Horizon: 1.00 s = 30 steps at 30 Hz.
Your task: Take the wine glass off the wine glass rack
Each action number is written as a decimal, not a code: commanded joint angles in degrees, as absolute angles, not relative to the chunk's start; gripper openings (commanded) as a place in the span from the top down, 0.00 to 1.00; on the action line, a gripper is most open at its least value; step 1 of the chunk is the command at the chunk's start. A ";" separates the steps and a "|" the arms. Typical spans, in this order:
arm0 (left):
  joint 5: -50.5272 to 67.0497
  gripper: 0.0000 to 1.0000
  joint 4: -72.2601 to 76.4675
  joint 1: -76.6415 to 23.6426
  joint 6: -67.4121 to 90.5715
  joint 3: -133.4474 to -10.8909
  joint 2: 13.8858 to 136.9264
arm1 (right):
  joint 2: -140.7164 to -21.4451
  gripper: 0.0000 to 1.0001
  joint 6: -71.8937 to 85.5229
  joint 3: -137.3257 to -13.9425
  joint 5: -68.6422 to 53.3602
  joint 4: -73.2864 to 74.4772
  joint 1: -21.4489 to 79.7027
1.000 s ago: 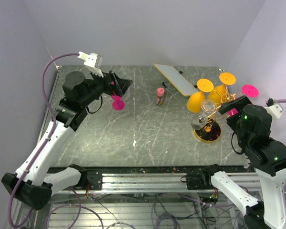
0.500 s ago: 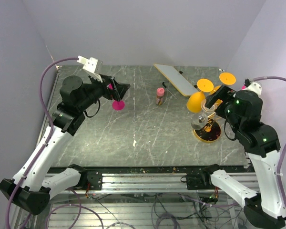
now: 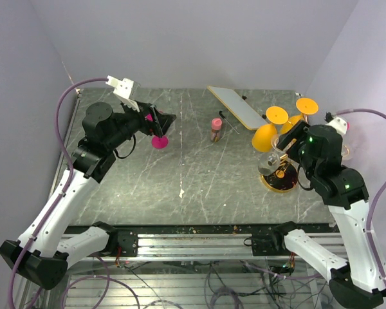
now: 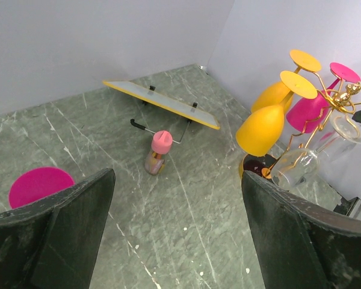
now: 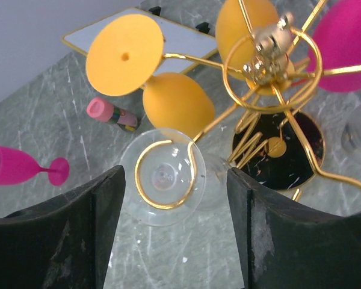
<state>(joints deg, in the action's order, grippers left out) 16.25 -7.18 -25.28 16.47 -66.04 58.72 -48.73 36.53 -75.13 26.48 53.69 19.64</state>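
So the left gripper (image 4: 177,176) is held wide open above the table (image 3: 193,180), nothing gripped. The right gripper (image 5: 174,173) is parted too, nothing clamped. The clear wine glass (image 5: 162,180) is seen framed between its fingers, hung upside down in a curled loop of the wine glass rack (image 5: 269,41), parked at the table's right side among orange glasses (image 5: 177,102).

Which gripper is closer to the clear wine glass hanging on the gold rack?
Right. The right gripper is right by the clear wine glass, its foot showing between the fingers; the left gripper is far across the table.
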 commanded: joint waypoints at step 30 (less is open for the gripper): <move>12.34 0.03 -7.96 -25.22 14.01 -66.12 56.11 | -46.73 0.71 53.58 -67.69 30.85 51.80 19.91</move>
